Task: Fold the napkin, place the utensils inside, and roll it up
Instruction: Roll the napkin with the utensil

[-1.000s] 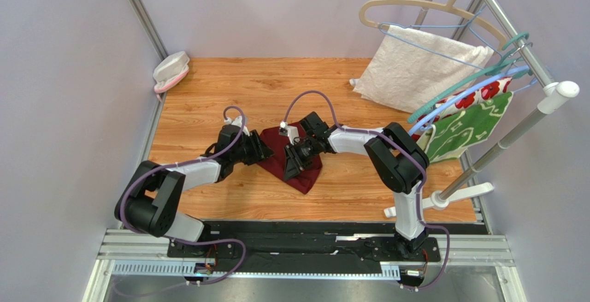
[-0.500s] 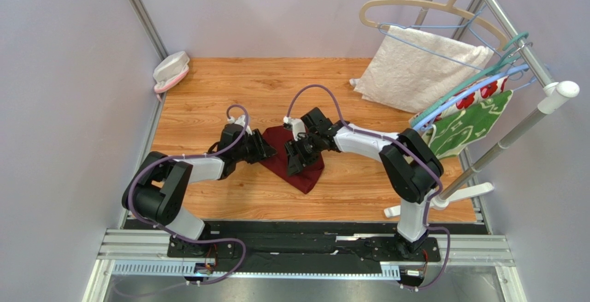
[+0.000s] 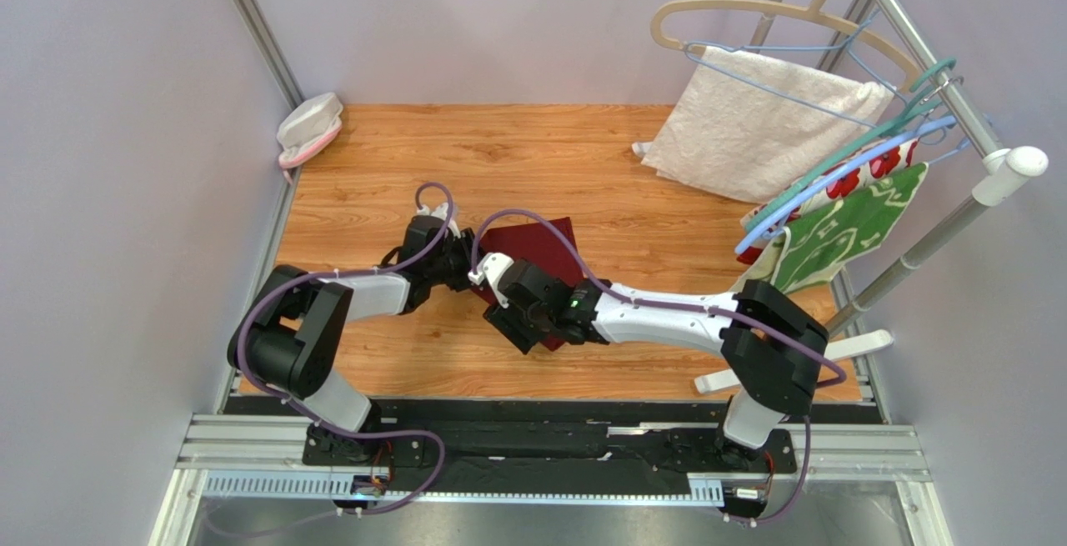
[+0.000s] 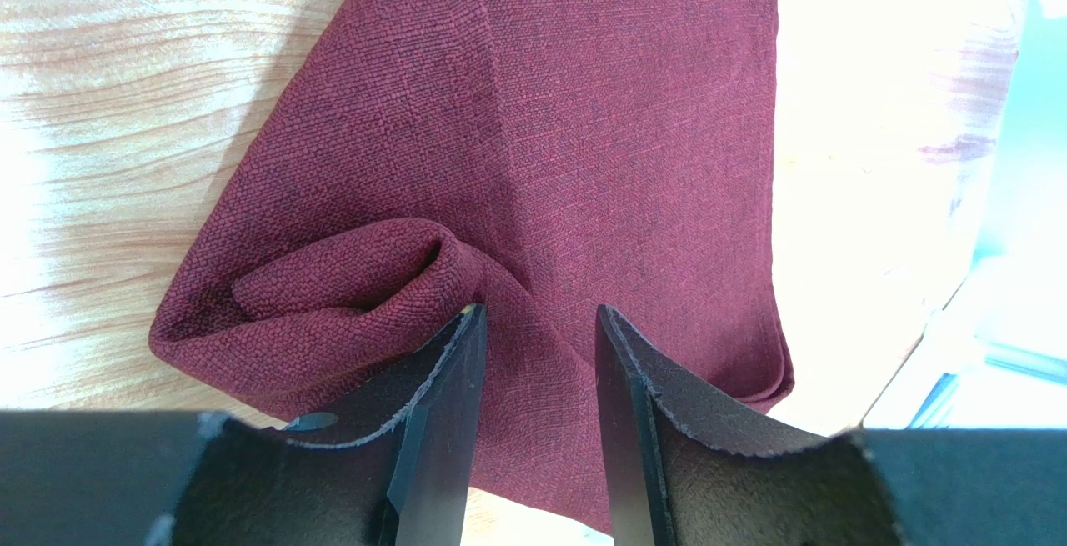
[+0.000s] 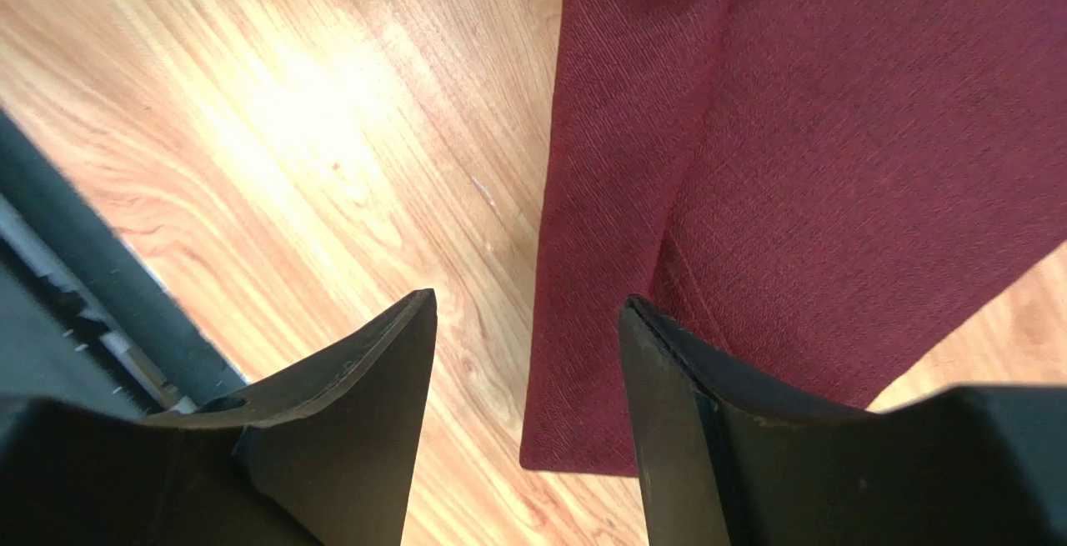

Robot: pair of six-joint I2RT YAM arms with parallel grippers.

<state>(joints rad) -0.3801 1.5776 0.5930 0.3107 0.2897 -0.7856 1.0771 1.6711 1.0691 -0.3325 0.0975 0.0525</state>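
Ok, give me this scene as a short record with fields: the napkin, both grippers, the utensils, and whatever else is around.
napkin: maroon napkin, folded, lying on the wooden table, one corner bunched up
left gripper: left gripper open, fingers either side of the cloth beside the bunched corner
right gripper: right gripper open, over a folded edge of the napkin, holding nothing
utensils: none visible in any view
background: white towel and floral cloths hanging at far right
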